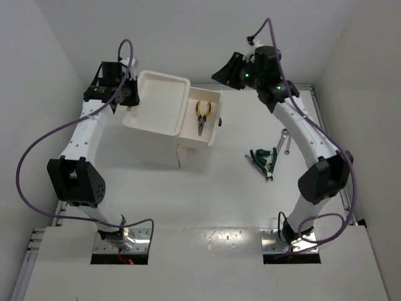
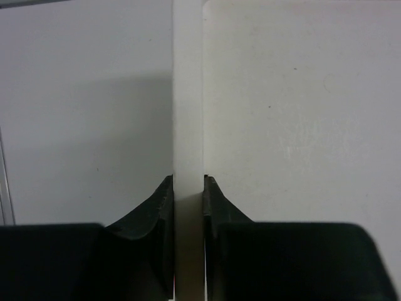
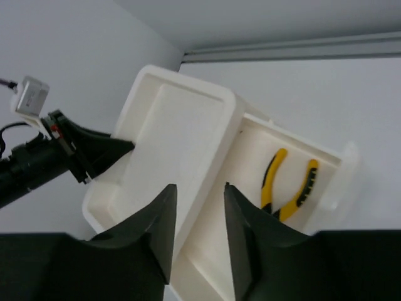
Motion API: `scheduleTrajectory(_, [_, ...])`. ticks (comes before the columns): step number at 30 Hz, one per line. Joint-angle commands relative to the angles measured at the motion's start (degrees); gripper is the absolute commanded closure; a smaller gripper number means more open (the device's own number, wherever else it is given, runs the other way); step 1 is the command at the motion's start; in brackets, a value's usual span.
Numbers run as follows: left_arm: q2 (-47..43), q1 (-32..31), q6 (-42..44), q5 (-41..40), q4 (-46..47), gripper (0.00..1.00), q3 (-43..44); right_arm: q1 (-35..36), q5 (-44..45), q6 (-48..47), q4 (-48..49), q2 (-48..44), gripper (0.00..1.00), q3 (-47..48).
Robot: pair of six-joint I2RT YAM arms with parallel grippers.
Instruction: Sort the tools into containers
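The white drawer unit (image 1: pixel 156 100) stands at the back left, and its top drawer (image 1: pixel 213 100) is pulled out to the right. Yellow-handled pliers (image 1: pixel 202 116) lie in that drawer and also show in the right wrist view (image 3: pixel 287 187). My left gripper (image 1: pixel 130 94) is shut on the rim (image 2: pixel 188 113) of the unit's top tray, one finger on each side of it. My right gripper (image 1: pixel 227 72) is open and empty, hovering above the unit's back right (image 3: pixel 199 188). Green-handled pliers (image 1: pixel 263 158) and slim silver wrenches (image 1: pixel 286 140) lie on the table to the right.
White walls close in the table at the back and on both sides. A metal rail (image 1: pixel 316 103) runs along the right edge. My right arm's forearm (image 1: pixel 307 132) passes above the wrenches. Purple cables loop from both arms.
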Motion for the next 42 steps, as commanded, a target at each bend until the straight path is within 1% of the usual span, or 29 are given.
scheduleTrajectory(1, [1.63, -0.42, -1.60, -1.42, -3.99, 0.95, -1.92, -4.22, 5.29, -7.72, -5.43, -6.14, 0.66, 0.15])
scheduleTrajectory(2, [1.63, -0.42, -1.60, -1.42, -3.99, 1.00, -1.92, -6.05, 7.22, -9.12, -6.93, -8.33, 0.83, -3.09])
scheduleTrajectory(4, [1.63, -0.42, -1.60, -1.94, -3.99, 1.00, -1.92, -7.39, 7.24, -12.10, -10.70, -10.10, 0.94, -6.44])
scheduleTrajectory(6, [1.63, -0.42, -1.60, -1.94, -3.99, 1.00, -1.92, -8.09, 5.93, -15.01, -13.79, -10.63, 1.00, -10.23])
scheduleTrajectory(7, [1.63, -0.42, -1.60, -1.94, -3.99, 1.00, -1.92, -8.62, 3.22, -15.72, -16.50, -10.63, 1.00, -11.98])
scheduleTrajectory(9, [1.63, -0.42, -2.12, -1.94, -3.99, 1.00, -1.92, -8.62, 0.66, -16.43, -18.80, -9.23, 1.00, -12.79])
scheduleTrajectory(11, [1.63, -0.42, -2.12, -1.94, -3.99, 1.00, -1.92, -8.62, -2.42, -15.47, -18.81, -7.04, 1.00, -14.98])
scheduleTrajectory(14, [1.63, -0.42, -2.12, -1.94, -3.99, 1.00, -1.92, -6.87, -2.96, -13.63, -16.71, -5.02, 1.00, -15.60])
scheduleTrajectory(17, [1.63, -0.42, -2.12, -1.33, -3.99, 1.00, -2.45, -6.86, -4.01, -10.99, -15.13, -1.68, 1.00, -16.13])
scheduleTrajectory(20, [1.63, -0.42, -2.12, -0.80, -3.99, 1.00, -2.45, -7.39, -7.61, -8.00, -11.97, 0.61, 1.00, -16.13])
scheduleTrajectory(21, [1.63, -0.42, -2.12, -0.80, -3.99, 1.00, -2.45, -7.39, -10.31, -7.38, -11.00, 1.92, 1.00, -15.52])
scheduleTrajectory(23, [1.63, -0.42, -2.12, -0.27, -3.99, 1.00, -2.45, -6.87, -12.35, -6.58, -9.07, 2.46, 1.00, -14.73])
scheduleTrajectory(28, [1.63, -0.42, -2.12, -0.27, -3.99, 1.00, -2.98, -6.34, -15.79, -1.23, -3.97, 3.08, 1.00, -15.86])
scheduleTrajectory(29, [1.63, -0.42, -2.12, 0.51, -3.99, 1.00, -2.98, -5.81, -18.40, -0.26, -2.22, 3.08, 1.00, -16.82])
scheduleTrajectory(30, [1.63, -0.42, -2.12, 0.52, -3.99, 1.00, -3.50, -5.81, -19.12, 0.44, -0.38, 3.77, 1.00, -16.83])
scheduleTrajectory(32, [1.63, -0.42, -2.12, 1.22, -3.99, 1.00, -3.51, -4.50, -22.18, 0.98, 1.22, 4.39, 1.00, -16.31])
scheduleTrajectory(39, [0.58, -2.61, -0.89, 2.63, -3.99, 1.00, -5.09, -2.74, -26.86, 2.03, 3.15, 8.78, 1.00, -11.83])
scheduleTrajectory(42, [0.58, -3.23, -0.89, 3.15, -3.99, 1.00, -6.14, -1.68, -27.39, 2.03, 3.86, 10.28, 1.00, -9.99])
